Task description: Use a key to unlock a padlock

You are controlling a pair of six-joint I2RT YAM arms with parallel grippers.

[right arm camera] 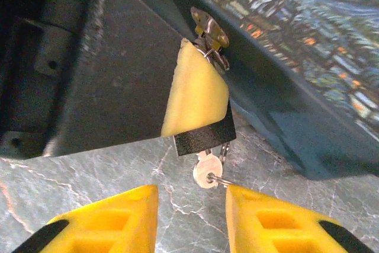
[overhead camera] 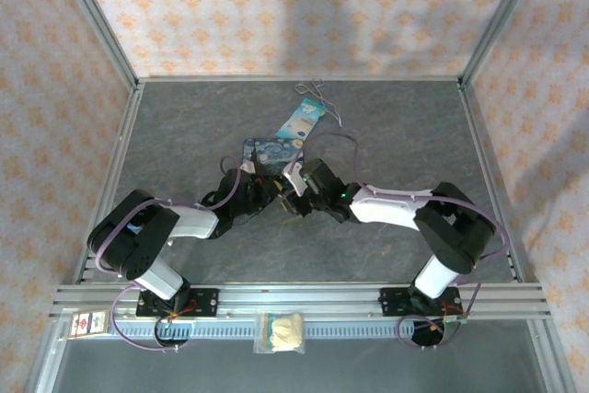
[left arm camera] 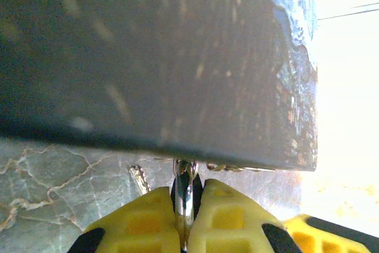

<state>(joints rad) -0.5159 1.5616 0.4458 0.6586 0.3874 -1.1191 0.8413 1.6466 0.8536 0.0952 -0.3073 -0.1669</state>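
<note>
Left hand (left arm camera: 186,198) is clamped tight on the padlock (right arm camera: 204,137), which hangs at the hasp (right arm camera: 208,28) of the tin (right arm camera: 308,57). I'd say that steadies it, keyway toward the other arm. Key (right arm camera: 206,173) looks seated in the padlock's underside, just above the worktop (right arm camera: 118,176). Right hand (right arm camera: 192,205) is part open, fingers either side of the key head, gripping nothing — probably lined up to pinch and turn.

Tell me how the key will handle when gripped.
The key looks thin, stiff metal, so probably slippery to pinch. It sits under the padlock, apparently inserted, so it should turn rather than drop. Its ring may swing.
</note>
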